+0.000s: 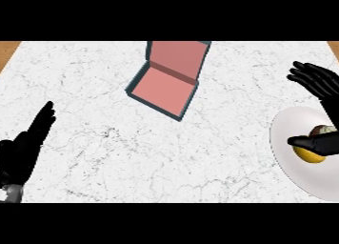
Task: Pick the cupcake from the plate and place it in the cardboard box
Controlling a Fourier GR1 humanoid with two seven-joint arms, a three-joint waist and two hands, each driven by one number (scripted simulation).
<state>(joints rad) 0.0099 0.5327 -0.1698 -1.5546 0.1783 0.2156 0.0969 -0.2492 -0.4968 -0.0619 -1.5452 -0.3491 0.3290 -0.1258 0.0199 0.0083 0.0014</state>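
The task had barely begun: the small cupcake in its yellow wrapper (pixel 310 155) sat on the round white plate (pixel 299 177), and nothing lay in the open teal-edged cardboard box with the pink lining (pixel 162 88). The box stood well apart from the plate, across the white marble counter (pixel 130 152) towards the robot's left and farther from the robot. The grasp, the lift, the carry across and the release inside the box all seemed left to do. The black right hand (pixel 337 112) hung over the plate's far edge. Its fingers were spread and straight, pointing away from the plate, and its thumb reached across the cupcake's top, hiding part of it. Whether the thumb touched the cupcake could not be told, but nothing was curled round it, so this looked like a hand poised to close rather than a grip. The black left hand (pixel 21 150) rested open, fingers up, at the counter's edge farthest from the plate.
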